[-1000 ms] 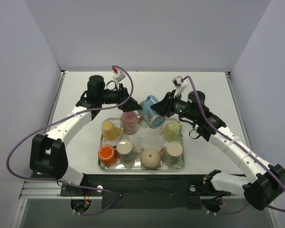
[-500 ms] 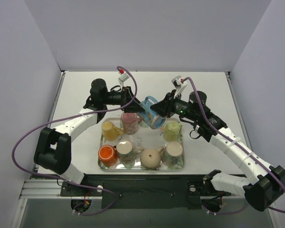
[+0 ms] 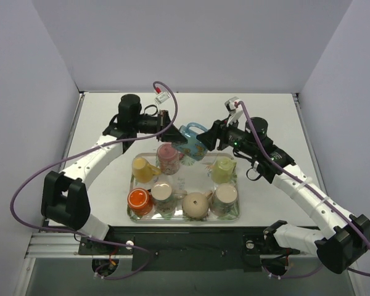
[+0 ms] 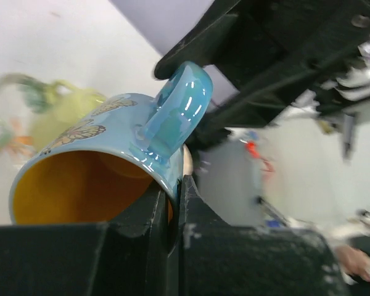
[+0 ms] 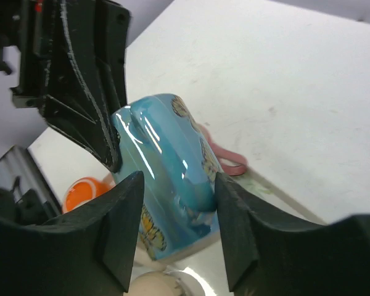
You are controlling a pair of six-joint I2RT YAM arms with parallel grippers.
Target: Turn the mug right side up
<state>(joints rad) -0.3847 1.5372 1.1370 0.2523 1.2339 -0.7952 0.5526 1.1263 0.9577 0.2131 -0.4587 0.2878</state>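
The blue butterfly mug (image 3: 191, 143) hangs tilted in the air over the back of the tray (image 3: 184, 219). My left gripper (image 3: 176, 137) is shut on its rim; in the left wrist view the fingers (image 4: 174, 203) pinch the wall beside the handle, one finger inside the orange interior of the mug (image 4: 111, 160). My right gripper (image 3: 207, 140) is open. In the right wrist view its fingers (image 5: 177, 185) straddle the mug's body (image 5: 166, 166), with a small gap showing at the left finger.
On the tray stand a pink mug (image 3: 168, 158), a yellow mug (image 3: 143, 168), a green teapot (image 3: 222, 169), an orange mug (image 3: 139, 199), a beige teapot (image 3: 197, 205) and other cups. White walls enclose the table on three sides.
My left gripper came in and shut on the mug's rim. My right gripper's jaws spread apart from the mug's body. The mug shifted slightly up and left.
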